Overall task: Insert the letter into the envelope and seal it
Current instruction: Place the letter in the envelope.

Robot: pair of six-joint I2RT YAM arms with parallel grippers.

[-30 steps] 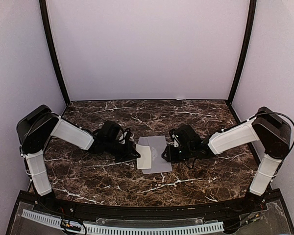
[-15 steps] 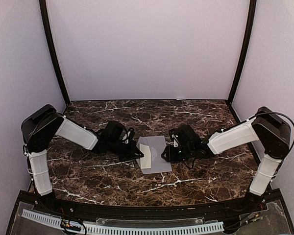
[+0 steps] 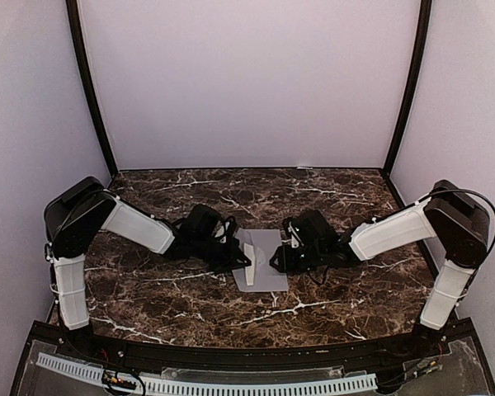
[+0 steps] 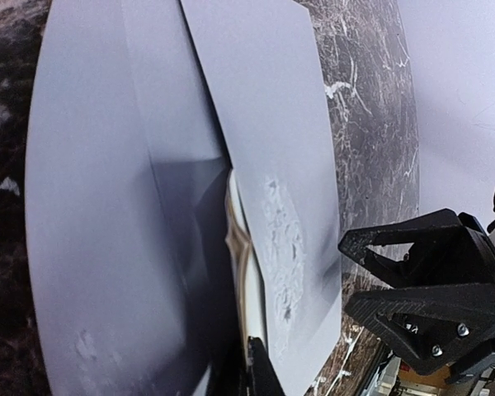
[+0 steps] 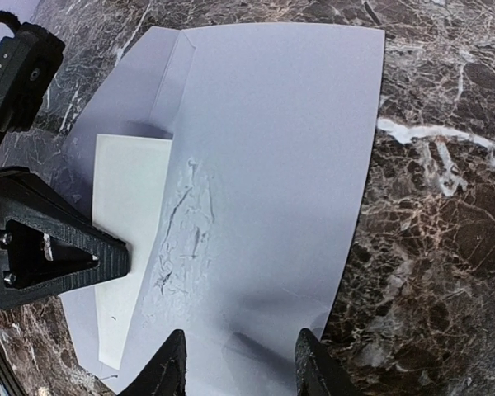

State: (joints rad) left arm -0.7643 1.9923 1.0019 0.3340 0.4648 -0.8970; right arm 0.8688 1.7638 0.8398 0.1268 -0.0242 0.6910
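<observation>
The light-grey envelope (image 3: 264,262) lies flat at the table's middle with its flap open toward the left. The cream letter (image 3: 253,263) is partly inside its mouth. In the right wrist view a strip of the letter (image 5: 132,239) still sticks out of the envelope (image 5: 272,148). My left gripper (image 3: 242,261) is shut on the letter's outer edge (image 4: 241,256), and its black finger (image 5: 54,243) rests on the sheet. My right gripper (image 3: 275,262) is open, with its fingertips (image 5: 170,368) spread over the envelope's near edge.
The dark marble table (image 3: 190,305) is walled by pale panels behind and at both sides. The right gripper's black body (image 4: 433,289) shows close beyond the envelope (image 4: 289,148) in the left wrist view.
My left gripper has moved right with the letter, sliding it further into the envelope, so less of the cream sheet shows. The right gripper has stayed on the envelope.
</observation>
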